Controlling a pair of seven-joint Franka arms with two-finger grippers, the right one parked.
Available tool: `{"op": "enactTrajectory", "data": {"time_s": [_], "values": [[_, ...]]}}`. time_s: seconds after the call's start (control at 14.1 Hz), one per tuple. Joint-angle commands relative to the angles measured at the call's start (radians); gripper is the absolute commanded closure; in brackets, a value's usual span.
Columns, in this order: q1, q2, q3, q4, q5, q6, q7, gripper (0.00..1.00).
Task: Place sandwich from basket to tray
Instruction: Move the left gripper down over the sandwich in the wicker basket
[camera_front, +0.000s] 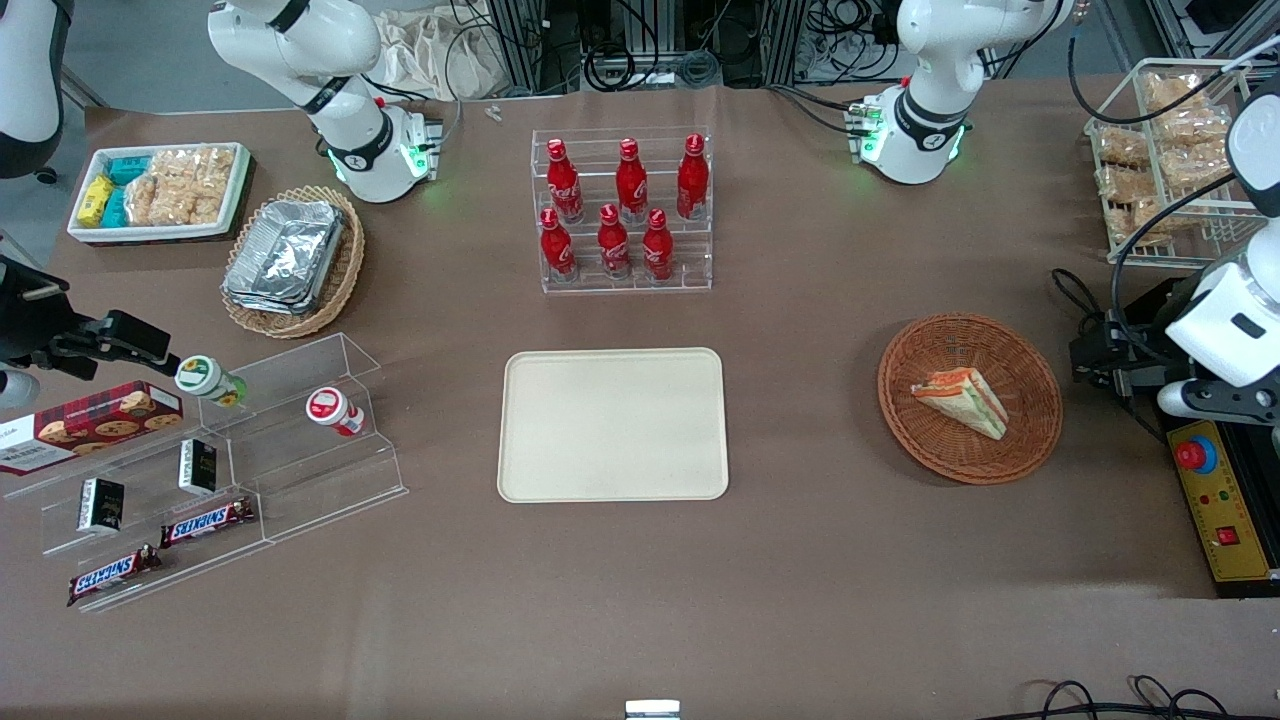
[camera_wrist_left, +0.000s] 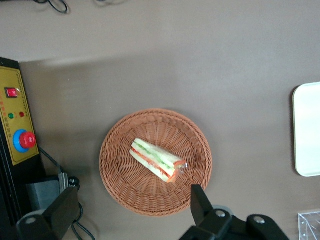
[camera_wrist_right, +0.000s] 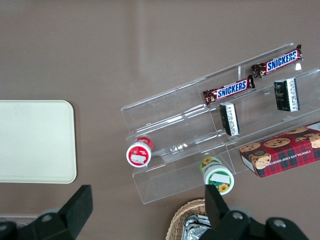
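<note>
The sandwich (camera_front: 960, 400) (camera_wrist_left: 157, 160), a wrapped white-bread wedge with orange and green layers, lies in the round reddish-brown basket (camera_front: 1000, 345) (camera_wrist_left: 150, 197). The cream tray (camera_front: 612, 425) (camera_wrist_left: 307, 130) (camera_wrist_right: 35, 140) lies flat with nothing on it, beside the basket toward the parked arm's end. My gripper (camera_front: 1110, 352) (camera_wrist_left: 132, 207) hangs well above the table, just off the basket's rim toward the working arm's end. It is open wide and holds nothing; its two black fingers (camera_wrist_left: 200, 200) stand apart at much less than the basket's width.
A yellow control box with a red button (camera_front: 1220, 500) (camera_wrist_left: 17, 125) sits close under the working arm. A rack of red bottles (camera_front: 622, 210) stands farther from the front camera than the tray. Clear snack shelves (camera_front: 220, 470), a foil-container basket (camera_front: 290, 260) and a white bin (camera_front: 160, 190) lie toward the parked arm's end.
</note>
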Motion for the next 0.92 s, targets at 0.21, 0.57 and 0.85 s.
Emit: {"op": "enactTrajectory", "data": {"time_s": [0.21,0.57,0.85], "values": [[-0.017,0.040,0.007,0.046,-0.002,-0.041,-0.097,0.00],[-0.020,0.036,0.002,-0.091,-0.005,-0.012,-0.605,0.00],[-0.040,0.013,0.002,-0.329,0.004,0.204,-1.078,0.00]]}}
